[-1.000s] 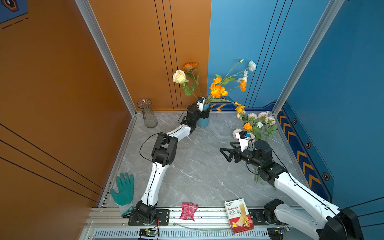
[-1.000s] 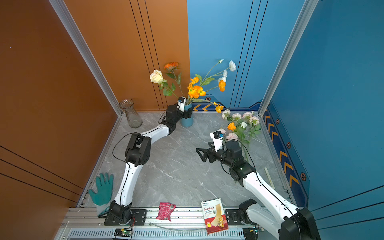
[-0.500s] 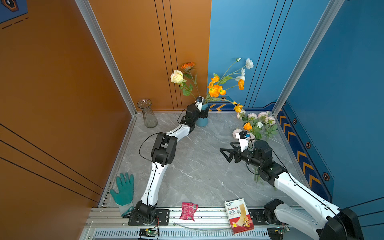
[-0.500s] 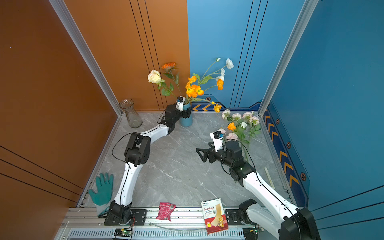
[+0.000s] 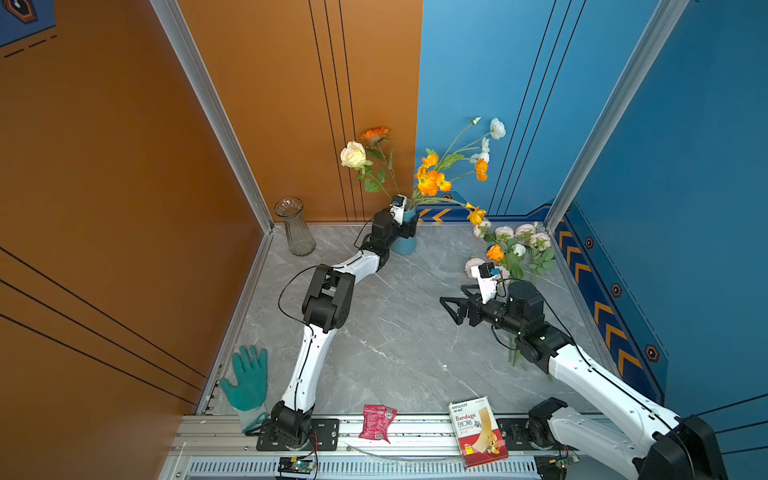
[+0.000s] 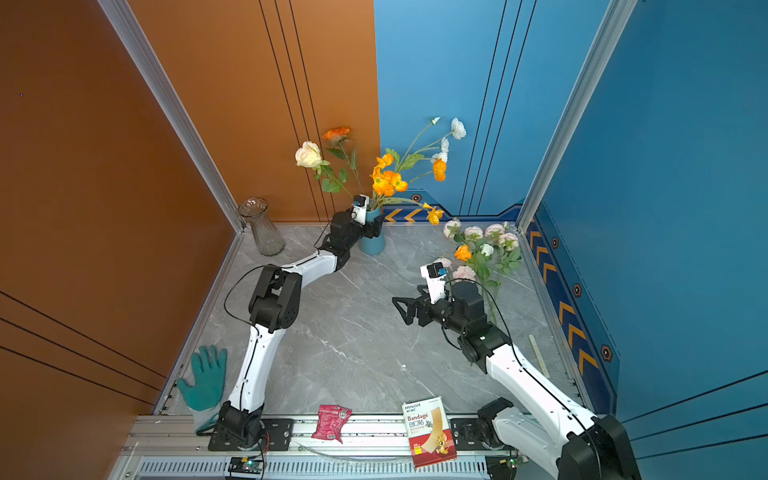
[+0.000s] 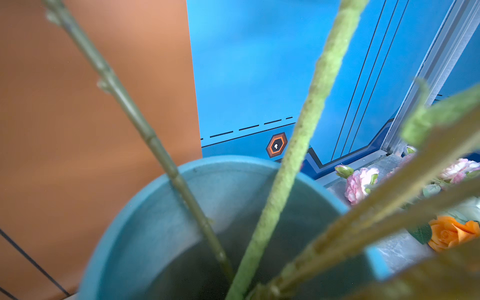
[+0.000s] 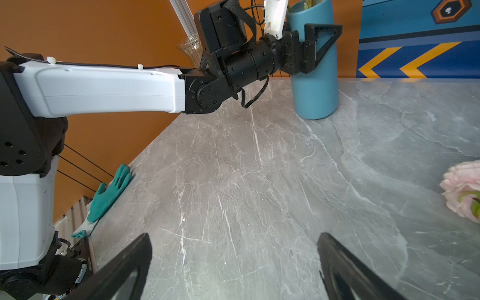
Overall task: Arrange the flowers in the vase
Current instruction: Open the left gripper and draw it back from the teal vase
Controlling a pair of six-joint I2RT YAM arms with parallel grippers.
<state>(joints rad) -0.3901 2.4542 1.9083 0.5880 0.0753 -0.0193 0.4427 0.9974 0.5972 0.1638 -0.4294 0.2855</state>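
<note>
Left gripper (image 5: 406, 224) clasps the vase (image 5: 404, 246), part-filled, at the table's (image 5: 395, 345) back edge; loose flowers (image 5: 515, 249) lie in the back right corner. Right gripper (image 5: 449, 311) gapes, empty. Likely light and wiry — pinch mid-stem.

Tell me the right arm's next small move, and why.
Probably turn the right gripper toward the flowers lying on the table and lower it over one stem. It hangs open and empty, pointing away from them. The left gripper seems clamped on the vase, steadying it for the next flower.
</note>
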